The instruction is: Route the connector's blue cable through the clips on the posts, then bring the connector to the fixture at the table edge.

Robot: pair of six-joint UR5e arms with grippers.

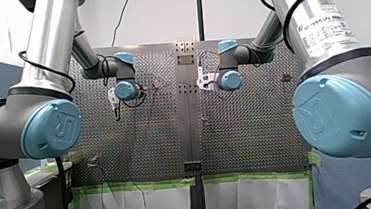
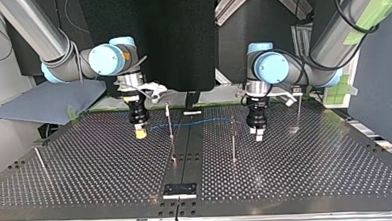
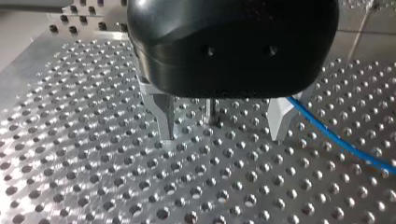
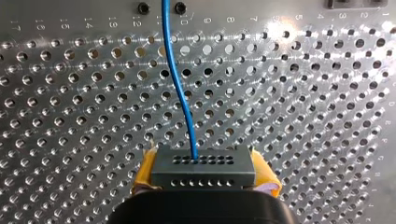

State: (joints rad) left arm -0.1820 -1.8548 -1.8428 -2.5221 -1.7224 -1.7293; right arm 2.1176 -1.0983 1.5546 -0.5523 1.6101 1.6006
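Note:
In the right wrist view my right gripper (image 4: 205,181) is shut on the grey connector (image 4: 203,162), squeezed between its yellow pads (image 4: 145,169). The blue cable (image 4: 180,84) leaves the connector's face and runs ahead over the perforated plate. From the top view, that gripper (image 2: 141,133) hangs at the left, and the cable (image 2: 199,122) stretches past two thin posts (image 2: 169,122) (image 2: 233,139) towards my left gripper (image 2: 258,133). My left gripper (image 3: 223,136) stands open just above the plate with nothing between its metal fingers (image 3: 164,116). The cable (image 3: 336,140) passes beside one finger.
A black fixture with a white piece (image 2: 179,190) sits at the table's near edge in the top view. More thin posts stand at that view's far left (image 2: 41,163) and right (image 2: 298,111). A blue-grey cushion (image 2: 48,102) lies off the table's left corner.

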